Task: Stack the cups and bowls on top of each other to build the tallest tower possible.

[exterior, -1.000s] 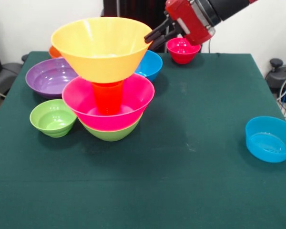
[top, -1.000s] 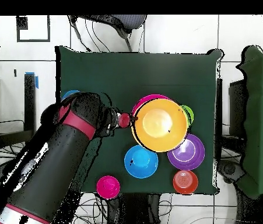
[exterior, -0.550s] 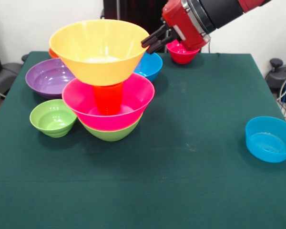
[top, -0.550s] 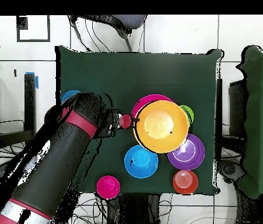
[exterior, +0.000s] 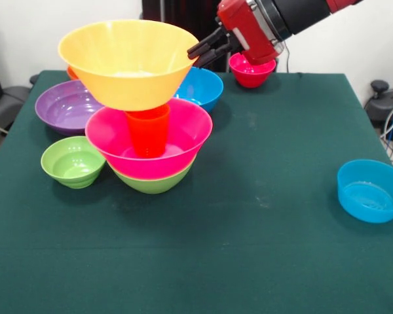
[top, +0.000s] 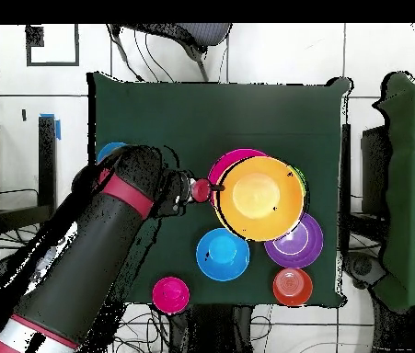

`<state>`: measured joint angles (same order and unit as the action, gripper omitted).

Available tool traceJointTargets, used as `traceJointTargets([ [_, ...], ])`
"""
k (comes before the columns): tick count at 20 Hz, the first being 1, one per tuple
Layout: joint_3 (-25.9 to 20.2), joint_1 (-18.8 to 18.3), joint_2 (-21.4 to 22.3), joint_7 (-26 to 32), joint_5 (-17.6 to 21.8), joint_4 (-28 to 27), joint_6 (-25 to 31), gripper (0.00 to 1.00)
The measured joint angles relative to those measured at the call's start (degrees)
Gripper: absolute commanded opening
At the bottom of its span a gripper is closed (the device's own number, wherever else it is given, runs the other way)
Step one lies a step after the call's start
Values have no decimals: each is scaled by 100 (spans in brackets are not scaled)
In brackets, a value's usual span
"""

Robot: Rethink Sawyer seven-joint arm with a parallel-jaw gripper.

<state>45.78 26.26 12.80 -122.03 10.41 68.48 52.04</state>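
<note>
The tower stands left of centre: a green bowl [exterior: 154,184] lowest, a pink bowl [exterior: 111,140] in it, and the orange cup [exterior: 148,133] upright inside the pink one. A large orange bowl [exterior: 126,64] sits level at the cup's mouth; whether it touches the cup I cannot tell. My gripper [exterior: 199,52] is shut on this bowl's right rim, one finger inside and one outside. From above, the large orange bowl [top: 259,198] covers most of the pink bowl [top: 232,157], with my gripper [top: 213,188] at its left rim.
Around the tower lie a small green bowl [exterior: 72,161], a purple bowl [exterior: 67,106], a blue bowl [exterior: 203,87], a small red bowl [exterior: 251,70] and a small orange bowl [exterior: 73,70]. Another blue bowl [exterior: 371,190] sits alone near the right table edge.
The large orange bowl has shifted left and slightly up in the front view, carried by the gripper on its rim. The stack below has not moved.
</note>
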Motion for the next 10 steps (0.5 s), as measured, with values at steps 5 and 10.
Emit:
traceJointTargets([
  [5, 45, 0, -12, 0, 1, -6, 0, 0],
  [10, 63, -1, -36, 0, 1, -56, 0, 0],
])
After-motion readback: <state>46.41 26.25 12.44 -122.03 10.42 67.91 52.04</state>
